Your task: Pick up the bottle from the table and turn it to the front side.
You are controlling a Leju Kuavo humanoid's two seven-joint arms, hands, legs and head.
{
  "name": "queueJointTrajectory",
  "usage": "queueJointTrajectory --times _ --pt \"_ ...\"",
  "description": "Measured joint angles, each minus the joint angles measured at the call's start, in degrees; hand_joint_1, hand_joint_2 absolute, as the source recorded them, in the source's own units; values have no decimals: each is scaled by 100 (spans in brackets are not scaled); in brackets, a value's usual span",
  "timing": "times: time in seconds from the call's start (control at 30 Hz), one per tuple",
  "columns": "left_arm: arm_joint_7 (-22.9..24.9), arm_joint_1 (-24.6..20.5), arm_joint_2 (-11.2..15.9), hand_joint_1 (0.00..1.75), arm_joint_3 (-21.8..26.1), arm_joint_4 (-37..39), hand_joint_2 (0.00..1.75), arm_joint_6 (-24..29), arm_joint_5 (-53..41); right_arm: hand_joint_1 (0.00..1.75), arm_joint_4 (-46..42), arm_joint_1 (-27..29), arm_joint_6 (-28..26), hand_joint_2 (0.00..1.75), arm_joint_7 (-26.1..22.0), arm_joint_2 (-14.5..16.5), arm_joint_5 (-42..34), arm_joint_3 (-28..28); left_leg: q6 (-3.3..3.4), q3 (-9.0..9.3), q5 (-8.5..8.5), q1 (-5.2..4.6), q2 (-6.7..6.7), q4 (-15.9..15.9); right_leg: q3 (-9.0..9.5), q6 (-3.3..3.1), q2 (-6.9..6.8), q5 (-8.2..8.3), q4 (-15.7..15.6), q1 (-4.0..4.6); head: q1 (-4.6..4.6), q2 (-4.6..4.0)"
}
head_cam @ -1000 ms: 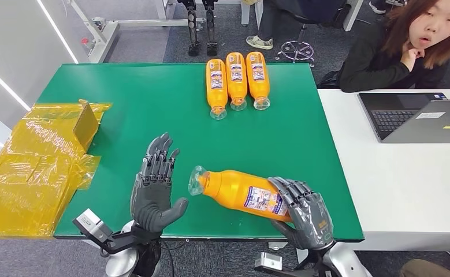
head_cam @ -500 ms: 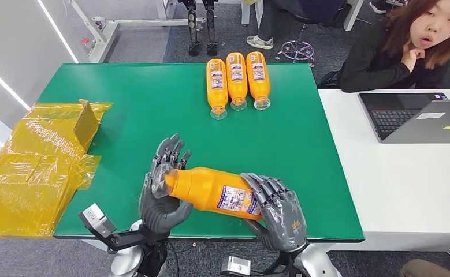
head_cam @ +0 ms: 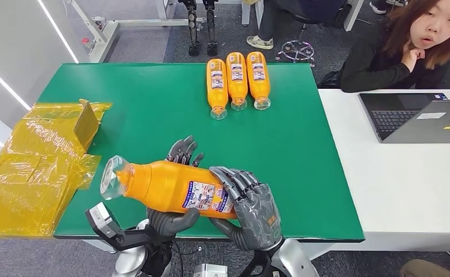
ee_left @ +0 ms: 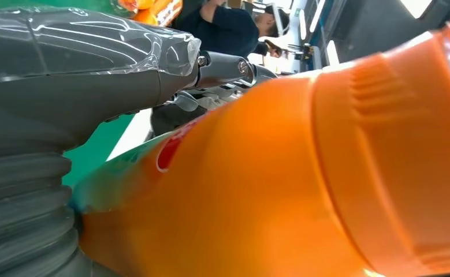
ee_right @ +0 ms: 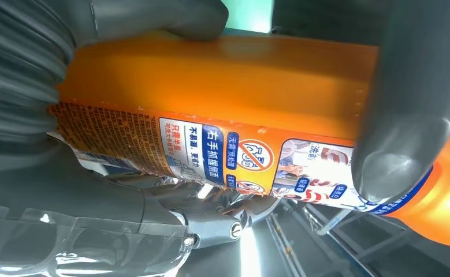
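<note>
The green bench (head_cam: 153, 104) spreads across most of the head view, with a white desk (head_cam: 395, 173) butted against its right side carrying a laptop (head_cam: 419, 118); a person (head_cam: 401, 46) sits behind that desk. Crumpled yellow wrapping (head_cam: 32, 167) lies on the bench's left part. At the far side of the bench 3 orange bottles (head_cam: 237, 81) lie side by side, labels up and clear caps pointing toward the robot.

The bottle (head_cam: 170, 187) in play is off the bench, held lying roughly level above the near edge, its clear cap pointing to the robot's left. The right hand (head_cam: 248, 208) wraps the label end, fingers over the top and thumb underneath. The right wrist view shows a thumb pressed onto the printed label. The left hand (head_cam: 173, 216) cups the body from below, its fingertips (head_cam: 183, 151) showing past the far side and its thumb curling up at the near side. The left wrist view shows the orange body lying right against that hand.

As I judge it, the pick-up is done and the turn is under way. The label (head_cam: 206, 196) faces the camera slightly tilted, so some rotation may remain before the front sits square. After that the bottle has yet to be set down, perhaps beside the row of 3.
</note>
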Motion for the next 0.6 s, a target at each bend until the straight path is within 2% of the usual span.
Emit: queueJointTrajectory --times 0.03,0.07,0.1,0.13,0.23,0.6 --pt "17 -22 2 108 -2 -3 175 18 32 175 19 -11 28 175 -18 25 -94 27 0 0 0 0 0 0 0 0 0 0 0 0 0 -1" --pt "37 -42 4 138 -3 -9 175 36 63 175 45 -25 60 175 -33 51 -190 56 0 0 0 0 0 0 0 0 1 0 0 0 0 -1" --pt "50 -57 5 156 -4 -17 175 48 90 175 78 -40 89 175 -43 76 -262 79 0 0 0 0 1 0 0 0 1 0 0 0 0 -1" --pt "60 -66 6 160 -5 -26 175 51 113 175 115 -56 111 175 -48 100 -314 100 0 0 0 0 1 0 0 0 1 0 0 0 0 -1" --pt "83 -82 12 148 -8 -49 175 55 172 175 224 -110 156 175 -42 170 -393 161 0 0 0 0 1 0 0 0 1 0 0 0 0 1" --pt "135 -231 19 140 -58 -47 175 89 354 175 260 -155 360 175 170 285 -397 243 0 0 0 0 1 0 -2 0 1 0 0 0 0 0"
